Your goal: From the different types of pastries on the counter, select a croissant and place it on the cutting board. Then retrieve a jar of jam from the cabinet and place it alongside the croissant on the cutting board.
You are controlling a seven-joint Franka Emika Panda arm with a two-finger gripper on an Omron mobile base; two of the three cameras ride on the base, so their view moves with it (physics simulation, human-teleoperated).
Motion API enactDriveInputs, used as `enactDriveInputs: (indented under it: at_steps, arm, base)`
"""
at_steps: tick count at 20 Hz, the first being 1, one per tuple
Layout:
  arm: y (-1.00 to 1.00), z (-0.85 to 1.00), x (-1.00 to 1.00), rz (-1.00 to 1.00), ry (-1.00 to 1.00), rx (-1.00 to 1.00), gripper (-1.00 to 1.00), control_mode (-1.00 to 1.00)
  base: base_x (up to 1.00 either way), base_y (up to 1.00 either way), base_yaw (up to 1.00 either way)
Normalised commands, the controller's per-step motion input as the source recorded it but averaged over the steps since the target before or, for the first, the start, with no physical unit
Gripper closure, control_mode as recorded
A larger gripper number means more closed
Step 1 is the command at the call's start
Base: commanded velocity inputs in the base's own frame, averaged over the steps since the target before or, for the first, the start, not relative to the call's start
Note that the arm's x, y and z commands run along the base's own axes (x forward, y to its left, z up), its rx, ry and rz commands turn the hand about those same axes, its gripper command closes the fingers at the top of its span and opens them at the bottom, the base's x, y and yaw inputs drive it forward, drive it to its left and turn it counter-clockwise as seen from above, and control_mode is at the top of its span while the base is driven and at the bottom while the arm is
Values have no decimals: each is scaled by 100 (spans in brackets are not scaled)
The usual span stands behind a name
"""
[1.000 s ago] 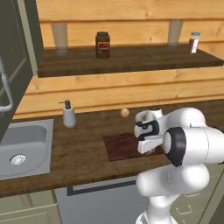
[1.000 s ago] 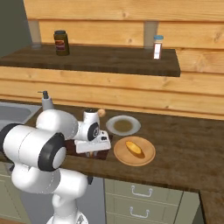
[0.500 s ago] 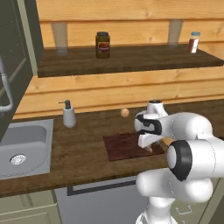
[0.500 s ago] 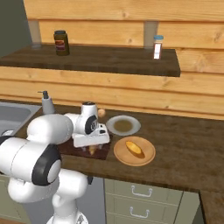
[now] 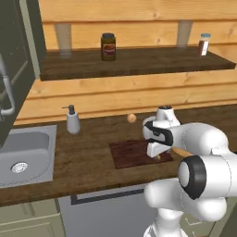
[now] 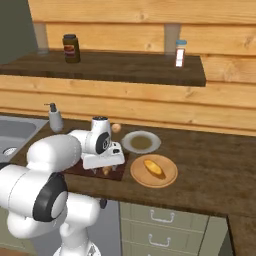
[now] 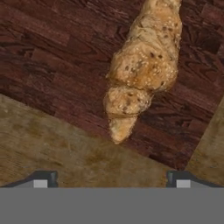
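Note:
A seeded golden croissant (image 7: 142, 65) lies on the dark reddish cutting board (image 7: 52, 65), its pointed end near the board's edge. My gripper (image 7: 111, 180) hangs just above it, open, with nothing between the fingertips. From the left base view the gripper (image 5: 155, 153) points down over the right end of the cutting board (image 5: 132, 153). A bit of the croissant (image 6: 106, 171) peeks out under the hand. The jar of jam (image 5: 108, 46) with a dark lid stands on the open wooden shelf, also visible from the right as the jar (image 6: 71, 48).
A plate (image 6: 167, 181) holding an elongated pastry sits right of the board, with a second plate (image 6: 141, 142) behind it. A small round pastry (image 5: 132, 118), a soap dispenser (image 5: 72, 120) and the sink (image 5: 28, 159) lie to the left. A shaker (image 6: 180, 53) stands on the shelf.
The gripper has gone from shut to open and let go of the croissant, which now rests on the cutting board. The arm's elbow has swung outward.

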Motion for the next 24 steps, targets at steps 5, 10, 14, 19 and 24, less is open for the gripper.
enactDriveInputs:
  at_steps: [5, 10, 14, 19, 24]
  arm:
    - [0, 0, 0, 0, 0, 0, -100, 100]
    - [0, 0, 0, 0, 0, 0, -100, 100]
    - [0, 0, 0, 0, 0, 0, -100, 100]
    - [0, 0, 0, 0, 0, 0, -100, 100]
    - [0, 0, 0, 0, 0, 0, -100, 100]
  base:
    - [-97, 0, 0]
    - [-95, 19, 0]
    - [-59, 97, -3]
    - [-29, 100, -14]
    - [-41, 100, -19]
